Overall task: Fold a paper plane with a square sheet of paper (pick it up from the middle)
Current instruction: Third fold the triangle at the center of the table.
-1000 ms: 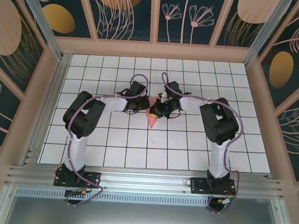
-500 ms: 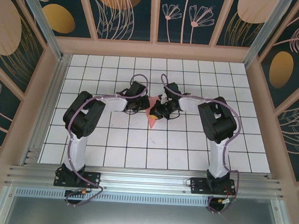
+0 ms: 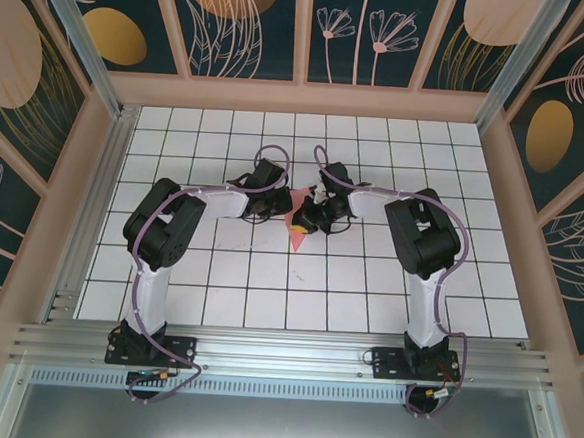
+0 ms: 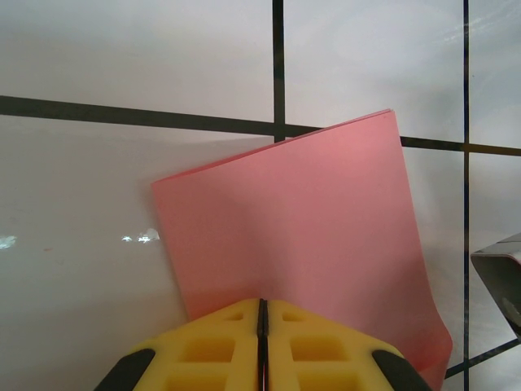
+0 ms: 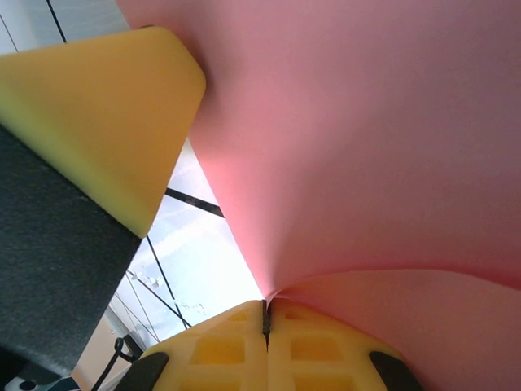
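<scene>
The salmon-pink square sheet of paper (image 3: 297, 222) hangs folded between my two grippers over the middle of the tiled table, one pointed end toward the near side. Whether it has the dart shape of a paper plane I cannot tell. My left gripper (image 3: 279, 207) is shut on the sheet's left edge. In the left wrist view the yellow fingertips (image 4: 262, 303) pinch the paper (image 4: 301, 220), which spreads flat ahead of them. My right gripper (image 3: 310, 216) is shut on the right side. Its wrist view has the paper (image 5: 366, 147) curving up from the shut gripper (image 5: 265, 306).
White tiles with dark grout cover the table (image 3: 218, 274). Pink-framed walls (image 3: 300, 97) enclose it at the back and sides. The left gripper's yellow finger (image 5: 98, 106) sits close at the upper left of the right wrist view. Both arms' elbows lean outward.
The right gripper has sunk slightly. The paper looks much the same, its near tip still pointing toward the near side.
</scene>
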`<state>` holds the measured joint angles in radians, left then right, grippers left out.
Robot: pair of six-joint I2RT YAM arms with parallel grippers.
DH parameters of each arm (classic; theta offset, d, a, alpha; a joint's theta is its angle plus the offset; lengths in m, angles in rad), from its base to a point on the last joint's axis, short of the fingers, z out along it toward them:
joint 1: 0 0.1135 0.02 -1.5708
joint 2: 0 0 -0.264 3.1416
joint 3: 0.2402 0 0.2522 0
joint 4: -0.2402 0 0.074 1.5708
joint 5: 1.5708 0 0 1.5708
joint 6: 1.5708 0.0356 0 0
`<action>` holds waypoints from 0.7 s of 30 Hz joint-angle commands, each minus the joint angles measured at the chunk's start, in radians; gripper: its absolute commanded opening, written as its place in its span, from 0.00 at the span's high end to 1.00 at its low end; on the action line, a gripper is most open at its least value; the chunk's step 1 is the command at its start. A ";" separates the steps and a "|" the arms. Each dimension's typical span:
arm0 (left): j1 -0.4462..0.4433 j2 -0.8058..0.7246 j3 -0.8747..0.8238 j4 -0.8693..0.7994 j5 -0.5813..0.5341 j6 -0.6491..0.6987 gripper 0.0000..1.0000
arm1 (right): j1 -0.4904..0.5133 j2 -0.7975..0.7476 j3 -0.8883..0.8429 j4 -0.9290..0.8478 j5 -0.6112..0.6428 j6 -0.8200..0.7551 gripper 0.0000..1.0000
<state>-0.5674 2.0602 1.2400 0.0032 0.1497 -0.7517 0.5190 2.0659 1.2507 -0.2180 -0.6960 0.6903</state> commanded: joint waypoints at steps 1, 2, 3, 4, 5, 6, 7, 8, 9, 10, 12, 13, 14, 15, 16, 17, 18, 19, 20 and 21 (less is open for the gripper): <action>0.005 0.018 -0.016 -0.033 0.017 0.012 0.90 | 0.007 0.028 0.017 -0.004 0.025 -0.002 1.00; 0.005 0.018 -0.016 -0.034 0.017 0.011 0.90 | 0.007 0.028 0.018 -0.007 0.028 -0.003 1.00; 0.005 0.017 -0.016 -0.034 0.018 0.013 0.90 | 0.008 0.029 0.018 -0.010 0.030 -0.005 1.00; 0.005 0.017 -0.016 -0.034 0.019 0.014 0.90 | 0.007 0.030 0.018 -0.014 0.033 -0.006 1.00; 0.005 0.015 -0.016 -0.035 0.018 0.013 0.90 | 0.007 0.030 0.018 -0.014 0.035 -0.008 1.00; 0.006 0.015 -0.016 -0.033 0.018 0.012 0.90 | 0.007 0.030 0.018 -0.015 0.036 -0.009 0.98; 0.005 0.012 -0.016 -0.033 0.018 0.012 0.90 | 0.007 0.031 0.018 -0.019 0.039 -0.010 0.93; 0.006 0.011 -0.014 -0.033 0.019 0.012 0.90 | 0.007 0.033 0.017 -0.019 0.044 -0.009 0.88; 0.005 0.008 -0.014 -0.034 0.016 0.012 0.90 | 0.007 0.033 0.016 -0.018 0.045 -0.009 0.85; 0.004 0.005 -0.013 -0.034 0.016 0.010 0.90 | 0.007 0.035 0.016 -0.020 0.048 -0.009 0.82; 0.005 -0.004 -0.009 -0.034 0.014 0.006 0.90 | 0.007 0.038 0.014 -0.017 0.050 -0.010 0.79; 0.005 -0.011 -0.006 -0.033 0.014 0.004 0.90 | 0.007 0.037 0.013 -0.015 0.051 -0.011 0.77; 0.005 -0.018 -0.002 -0.032 0.013 0.003 0.90 | 0.007 0.038 0.011 -0.012 0.050 -0.012 0.75; 0.004 -0.028 0.000 -0.030 0.014 0.001 0.90 | 0.007 0.038 0.008 -0.010 0.050 -0.014 0.74; 0.005 -0.037 0.005 -0.028 0.013 -0.002 0.90 | 0.007 0.038 0.006 -0.008 0.051 -0.014 0.74; 0.007 -0.048 0.008 -0.026 0.012 -0.003 0.90 | 0.007 0.037 0.004 -0.008 0.052 -0.017 0.73; 0.006 -0.059 0.010 -0.022 0.015 -0.004 0.90 | 0.007 0.037 0.001 -0.005 0.051 -0.020 0.71; 0.008 -0.070 0.011 -0.019 0.017 -0.007 0.90 | 0.008 0.038 -0.002 -0.002 0.052 -0.021 0.71; 0.012 -0.084 0.008 -0.014 0.017 -0.014 0.90 | 0.007 0.037 -0.003 -0.001 0.053 -0.022 0.71; 0.016 -0.096 0.001 -0.005 0.019 -0.021 0.90 | 0.007 0.039 -0.005 0.002 0.052 -0.023 0.71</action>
<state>-0.5579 2.0315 1.2400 -0.0044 0.1516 -0.7563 0.5236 2.0731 1.2606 -0.2077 -0.7067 0.6865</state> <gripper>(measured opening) 0.097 0.292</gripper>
